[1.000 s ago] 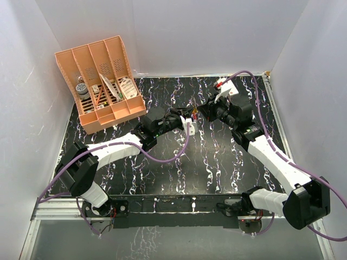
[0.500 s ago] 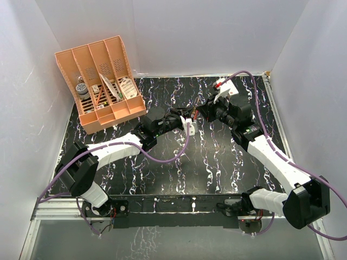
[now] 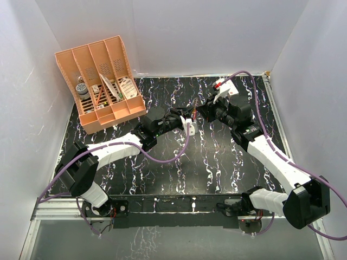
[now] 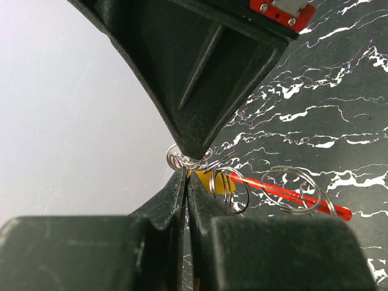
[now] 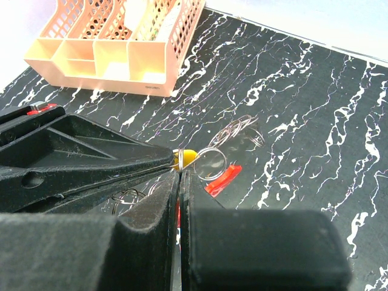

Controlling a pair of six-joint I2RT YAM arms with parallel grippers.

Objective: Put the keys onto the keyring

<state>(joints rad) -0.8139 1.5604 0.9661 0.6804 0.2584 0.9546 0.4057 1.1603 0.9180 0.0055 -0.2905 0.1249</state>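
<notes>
Half done at best: left gripper [image 4: 185,176] and right gripper [image 5: 180,176], both pinched closed, meet at the yellow-headed key [image 5: 188,157] (not yet clearly on the keyring [image 4: 257,184]).

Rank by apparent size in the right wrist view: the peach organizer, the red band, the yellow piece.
1. peach organizer, largest.
2. red band.
3. yellow piece, smallest, though both small ones are partly hidden.

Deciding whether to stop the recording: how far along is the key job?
Seemingly done: silver wire loops encircle the red band. In hand: left gripper and right gripper, both shut, meet tip to tip beside the yellow-headed key. Left: whether that key is threaded cannot be told, so treat it as unfinished.
</notes>
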